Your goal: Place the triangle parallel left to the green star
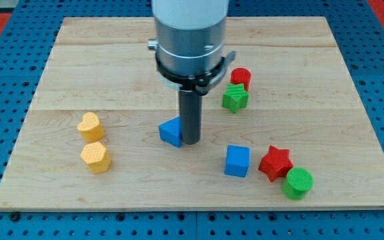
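The blue triangle [171, 131] lies near the middle of the wooden board [112, 60]. My tip [190, 141] rests right against the triangle's right side. The green star [235, 98] sits up and to the right of the tip, with the red cylinder [241, 77] touching it just above.
A yellow heart [90, 125] and a yellow hexagon [95, 157] sit at the view's left. A blue cube [237, 161], a red star [275, 163] and a green cylinder [298, 183] sit at the lower right. The arm's wide body [190, 33] hangs over the board's top middle.
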Controlling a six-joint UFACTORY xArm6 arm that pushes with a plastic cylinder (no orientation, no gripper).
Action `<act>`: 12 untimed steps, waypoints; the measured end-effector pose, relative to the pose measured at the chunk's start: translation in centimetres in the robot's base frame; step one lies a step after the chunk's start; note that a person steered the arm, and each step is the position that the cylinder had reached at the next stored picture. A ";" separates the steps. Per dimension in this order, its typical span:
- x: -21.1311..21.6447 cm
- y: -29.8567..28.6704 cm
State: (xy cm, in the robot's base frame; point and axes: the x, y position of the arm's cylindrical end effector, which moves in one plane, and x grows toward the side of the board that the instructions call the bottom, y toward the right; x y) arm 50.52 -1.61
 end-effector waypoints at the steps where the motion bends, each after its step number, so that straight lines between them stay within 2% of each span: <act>1: -2.1 -2.8; 3: 1.3 -4.9; 4: -1.7 -5.8; 6: -5.2 -5.4; 7: -7.9 -9.0; 8: -8.3 -7.2; 9: -10.8 -6.6; 10: -13.9 -9.9; 12: -11.2 -12.9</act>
State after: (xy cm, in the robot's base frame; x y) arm 39.37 -14.53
